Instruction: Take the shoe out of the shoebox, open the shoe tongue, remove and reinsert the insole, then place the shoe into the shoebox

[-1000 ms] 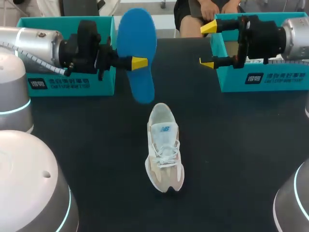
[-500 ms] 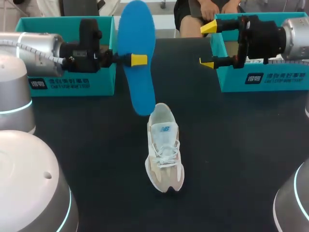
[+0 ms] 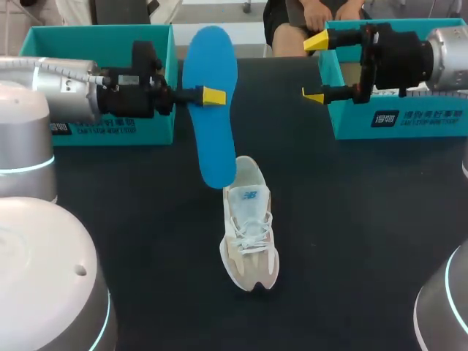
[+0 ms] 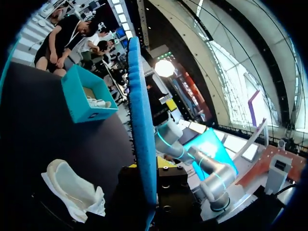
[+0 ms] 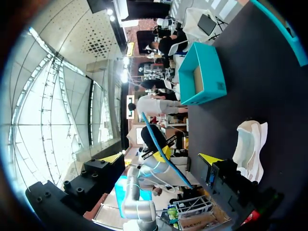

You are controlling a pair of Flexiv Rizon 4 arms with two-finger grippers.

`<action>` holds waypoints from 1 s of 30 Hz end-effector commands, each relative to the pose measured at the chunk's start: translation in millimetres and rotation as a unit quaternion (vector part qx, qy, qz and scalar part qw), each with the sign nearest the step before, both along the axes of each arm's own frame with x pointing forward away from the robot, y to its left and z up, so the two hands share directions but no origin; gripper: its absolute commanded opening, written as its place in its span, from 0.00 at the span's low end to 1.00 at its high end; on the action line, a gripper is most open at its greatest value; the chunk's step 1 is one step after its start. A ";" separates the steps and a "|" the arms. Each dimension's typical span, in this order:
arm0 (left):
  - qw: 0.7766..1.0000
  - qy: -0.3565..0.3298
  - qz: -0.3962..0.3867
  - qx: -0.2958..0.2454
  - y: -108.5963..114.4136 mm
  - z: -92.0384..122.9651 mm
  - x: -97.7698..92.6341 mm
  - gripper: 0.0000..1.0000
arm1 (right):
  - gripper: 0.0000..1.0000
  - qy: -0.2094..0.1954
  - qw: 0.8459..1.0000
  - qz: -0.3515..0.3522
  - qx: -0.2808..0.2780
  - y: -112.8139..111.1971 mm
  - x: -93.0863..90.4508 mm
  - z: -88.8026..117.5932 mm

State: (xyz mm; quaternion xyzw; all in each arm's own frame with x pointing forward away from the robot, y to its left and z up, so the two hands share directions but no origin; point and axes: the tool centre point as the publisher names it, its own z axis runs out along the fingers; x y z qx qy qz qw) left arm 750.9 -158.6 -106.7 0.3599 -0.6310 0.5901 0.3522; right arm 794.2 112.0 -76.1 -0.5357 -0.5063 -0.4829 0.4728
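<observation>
Status: our left gripper (image 3: pixel 213 96) was pinching the blue insole (image 3: pixel 210 110), fingers clamped on its two flat faces near its middle. In the left wrist view the insole (image 4: pixel 143 130) showed edge-on, rising straight out from between the fingers. It hung clear of the black table (image 3: pixel 351 219), long axis slanted, nearer level than upright.

The white shoe (image 3: pixel 248 227) stood on its sole on the table, below the left gripper and right at the insole's lower end. In the head view that end overlapped the shoe's heel collar; we could not tell whether they touched. From the left wrist the shoe (image 4: pixel 72 185) sat low and off to one side of the gripper, opening up.

Our right gripper (image 3: pixel 316 67) was spread wide, one yellow tip well above the other, pointing across at the left gripper. It hung well apart from both insole and shoe. The right shoebox (image 3: pixel 398 121) was just beside it, with the upper tip by the box's corner rim. From the right wrist the shoe (image 5: pixel 248 142) lay ahead of and beside the fingers.

The left shoebox (image 3: pixel 102 135) sat behind the left arm, beside that gripper's body.
</observation>
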 end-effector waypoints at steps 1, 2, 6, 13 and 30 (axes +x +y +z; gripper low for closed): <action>0.999 0.036 -0.001 -0.027 -11.2 -18.6 11.7 0.00 | 1.00 0.000 1.000 -0.001 0.000 1.2 -0.3 -0.4; 0.999 0.039 0.001 -0.031 -12.9 -21.4 13.0 0.00 | 1.00 0.000 1.000 -0.001 0.000 1.2 -0.3 -0.4; 0.996 0.074 -0.003 -0.042 -18.8 -29.0 15.9 0.00 | 1.00 0.016 0.997 -0.022 -0.075 8.9 -10.5 2.4; 0.989 0.146 0.002 -0.035 -27.9 -38.9 21.5 0.00 | 1.00 0.040 0.987 -0.038 -0.154 21.7 -23.5 10.1; 0.980 0.193 -0.039 -0.031 -30.4 -45.7 17.0 0.00 | 1.00 0.074 0.974 -0.020 -0.212 45.4 -31.7 17.9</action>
